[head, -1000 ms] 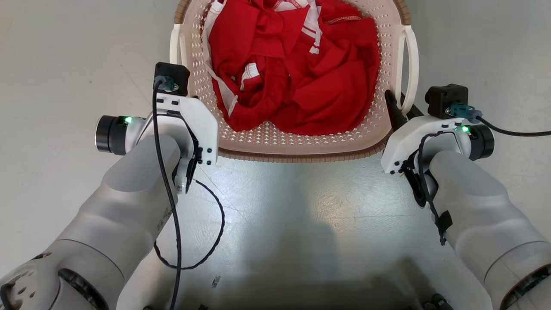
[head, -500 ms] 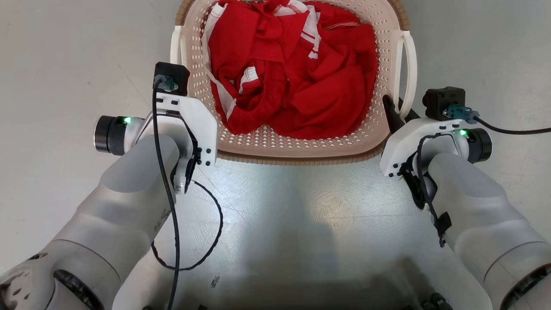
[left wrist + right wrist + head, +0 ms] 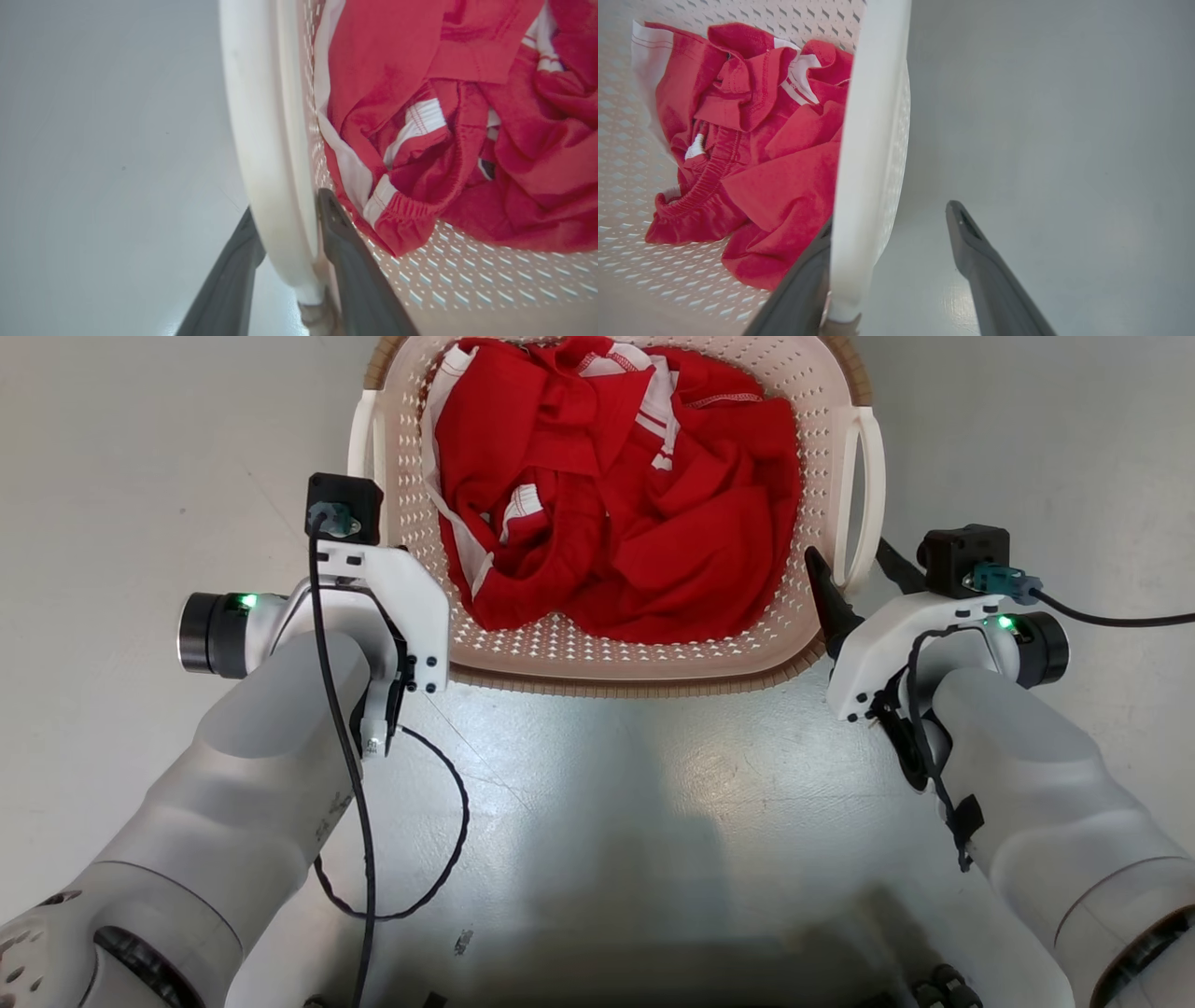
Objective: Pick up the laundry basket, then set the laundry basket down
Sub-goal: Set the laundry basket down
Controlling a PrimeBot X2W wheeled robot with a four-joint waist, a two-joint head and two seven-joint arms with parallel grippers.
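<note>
Now, left claw (image 3: pixel 286 203): two dark fingers straddle the left handle (image 3: pixel 261 116), one on each side and close against it. Whether they pinch it or sit just loose, I cannot tell.
Left handle: white bar running up the left wrist view between the fingers, just outside the perforated wall.
Basket (image 3: pixel 607 658): cream with a brown rim, at top centre of the head view, between the two claws, near rim toward the robot.
Clothes (image 3: pixel 616 495): red with white trim, crumpled inside the basket.
Right handle (image 3: pixel 864 495): white loop on the basket's right side, its lower end between two dark fingers.
Right claw (image 3: pixel 845 549): spread wide. The inner finger is just beside the handle on the clothes side, the outer finger stands clear of it over bare floor (image 3: pixel 140 448), and nothing is pinched.
Floor: pale grey, all round the basket.
</note>
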